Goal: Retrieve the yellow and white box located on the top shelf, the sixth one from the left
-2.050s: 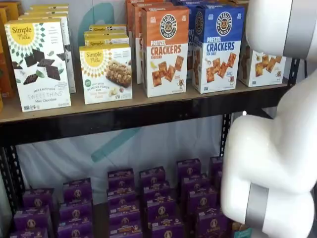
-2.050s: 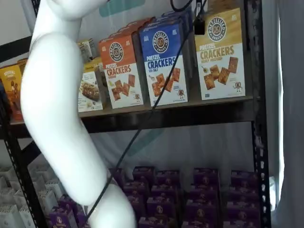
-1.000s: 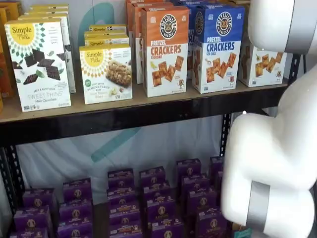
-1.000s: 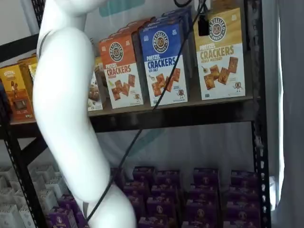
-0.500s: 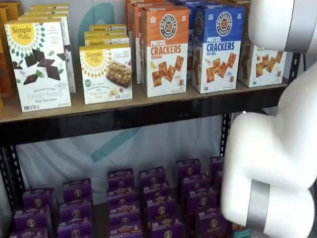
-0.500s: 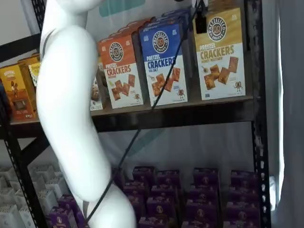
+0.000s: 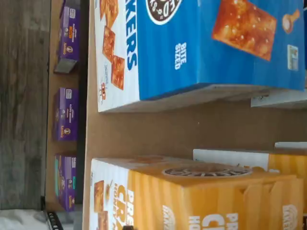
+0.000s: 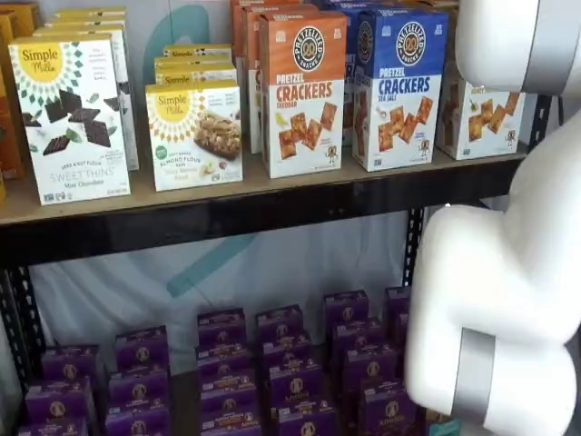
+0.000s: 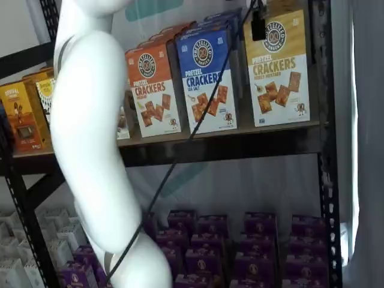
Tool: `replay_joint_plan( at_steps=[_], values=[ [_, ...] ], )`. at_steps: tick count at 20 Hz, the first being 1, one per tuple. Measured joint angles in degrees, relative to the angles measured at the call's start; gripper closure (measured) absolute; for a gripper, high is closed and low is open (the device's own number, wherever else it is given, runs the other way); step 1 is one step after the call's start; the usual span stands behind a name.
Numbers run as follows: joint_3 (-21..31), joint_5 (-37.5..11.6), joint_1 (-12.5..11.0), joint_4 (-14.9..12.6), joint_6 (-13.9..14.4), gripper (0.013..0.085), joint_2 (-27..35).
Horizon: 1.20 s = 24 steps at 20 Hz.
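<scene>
The yellow and white box (image 9: 278,69) stands at the right end of the top shelf (image 9: 240,137), next to a blue box (image 9: 207,78). In a shelf view (image 8: 481,113) my arm hides most of it. In the wrist view its yellow top and side (image 7: 201,201) fill much of the picture, close to the camera. Of my gripper (image 9: 258,24) only a black finger shows, hanging from the view's top edge with a cable, in front of the box's upper left corner. I see no gap and no hold.
An orange box (image 8: 302,91) and white Simple Mills boxes (image 8: 73,118) stand further left on the shelf. Purple boxes (image 8: 272,363) fill the lower level. A black upright (image 9: 321,90) stands right beside the yellow box. My white arm (image 9: 90,150) crosses in front.
My white arm has swung a little to the right in front of the shelves. The black finger has shifted slightly right and up by the yellow box. No box has moved.
</scene>
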Motion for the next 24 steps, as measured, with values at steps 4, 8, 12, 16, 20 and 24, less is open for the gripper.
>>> replay_joint_plan(
  at_steps=[4, 8, 12, 16, 20, 24],
  values=[
    [-1.1, 0.3, 0.7, -1.0, 0.4, 0.013, 0.9],
    [-1.1, 0.2, 1.7, -2.5, 1.0, 0.013, 1.1],
    [-0.4, -0.4, 2.5, -3.6, 1.4, 0.013, 0.9],
    [-1.2, 0.8, 3.1, -5.1, 1.8, 0.013, 1.4],
    [-3.6, 3.4, 3.6, -7.0, 2.1, 0.013, 2.7],
    [-7.2, 7.2, 4.2, -9.6, 2.5, 0.013, 4.8]
  ],
)
